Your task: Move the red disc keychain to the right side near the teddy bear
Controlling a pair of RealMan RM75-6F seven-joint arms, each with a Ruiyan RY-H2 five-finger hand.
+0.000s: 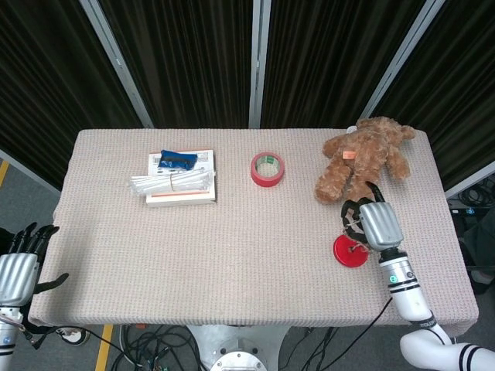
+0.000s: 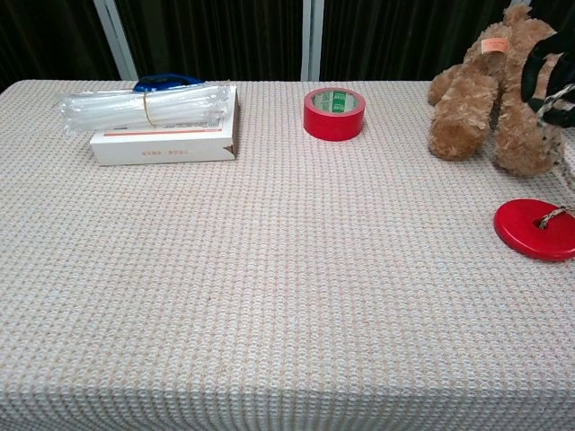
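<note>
We see the flat red plastic disc keychain (image 1: 349, 251) on the woven beige tabletop (image 1: 247, 255) just below the brown plush teddy bear (image 1: 363, 162), our right hand (image 1: 370, 222) above it pinching its cord, left hand (image 1: 22, 263) spread off the tabletop's edge.

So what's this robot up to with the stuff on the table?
Its right hand is over the red disc keychain, holding the cord tied to it. The disc lies flat on the table, just in front of the teddy bear. The left hand waits off the table's edge, holding nothing.
</note>
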